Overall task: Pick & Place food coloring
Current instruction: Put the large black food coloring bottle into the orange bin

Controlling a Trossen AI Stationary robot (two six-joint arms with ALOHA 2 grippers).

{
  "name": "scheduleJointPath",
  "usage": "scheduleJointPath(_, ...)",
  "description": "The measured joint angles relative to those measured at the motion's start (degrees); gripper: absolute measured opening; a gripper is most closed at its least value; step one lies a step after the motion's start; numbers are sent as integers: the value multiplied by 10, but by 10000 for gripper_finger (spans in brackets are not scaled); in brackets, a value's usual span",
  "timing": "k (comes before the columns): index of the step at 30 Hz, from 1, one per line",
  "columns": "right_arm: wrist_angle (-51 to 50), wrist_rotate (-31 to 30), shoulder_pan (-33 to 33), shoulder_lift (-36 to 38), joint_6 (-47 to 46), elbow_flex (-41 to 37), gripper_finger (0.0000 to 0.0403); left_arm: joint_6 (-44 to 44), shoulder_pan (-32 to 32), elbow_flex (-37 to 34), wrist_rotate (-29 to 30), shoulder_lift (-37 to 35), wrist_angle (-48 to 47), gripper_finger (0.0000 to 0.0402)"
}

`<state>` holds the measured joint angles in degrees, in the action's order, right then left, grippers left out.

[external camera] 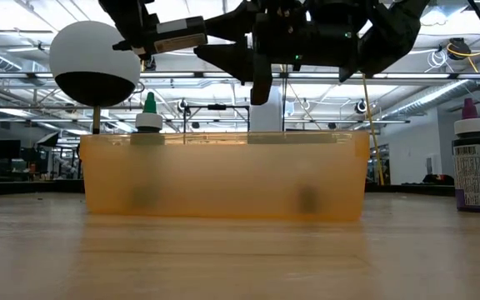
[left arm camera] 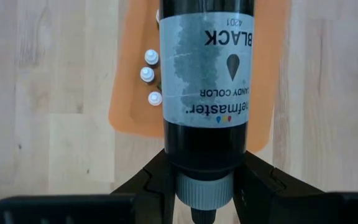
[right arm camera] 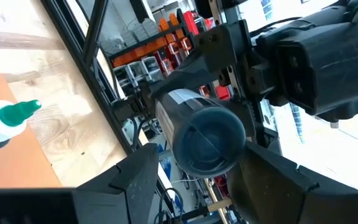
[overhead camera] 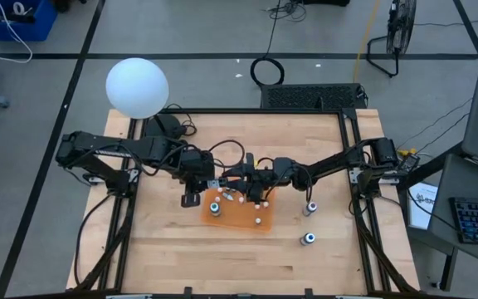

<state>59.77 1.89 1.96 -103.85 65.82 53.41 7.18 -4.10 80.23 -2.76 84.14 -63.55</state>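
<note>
A black food coloring bottle (left arm camera: 205, 93) with a grey label reading BLACK lies level in the air above the orange tray (overhead camera: 241, 218), between both grippers. My left gripper (left arm camera: 205, 180) is shut on its cap end. My right gripper (right arm camera: 201, 160) is open, its fingers on either side of the bottle's round base (right arm camera: 210, 142); whether they touch it I cannot tell. In the high view the two grippers meet over the tray's far edge, left (overhead camera: 222, 178) and right (overhead camera: 251, 178). Several tiny white-topped bottles (left arm camera: 148, 76) and a green-tipped bottle (right arm camera: 8, 118) stand in the tray. My left gripper pinches the black bottle between its two fingers by the grey cap (left arm camera: 204, 186). The fingers (left arm camera: 151, 183) point down, across the bottle's length. The bottle is lifted clear and held about level, its base pointing at my right gripper.
Two more teal-topped bottles stand on the bare wood to the right of the tray (overhead camera: 310, 208) (overhead camera: 308, 239); one with a purple top (external camera: 477, 167) shows in the low view. A white globe lamp (overhead camera: 137, 87) stands at the far left corner. Black frame rails (overhead camera: 362, 191) border the table.
</note>
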Motion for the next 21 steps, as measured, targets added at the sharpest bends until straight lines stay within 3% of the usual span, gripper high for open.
scheduleJointPath(21,25,15,9,0,-10,1,210,2,0,0,3,-1,3,118)
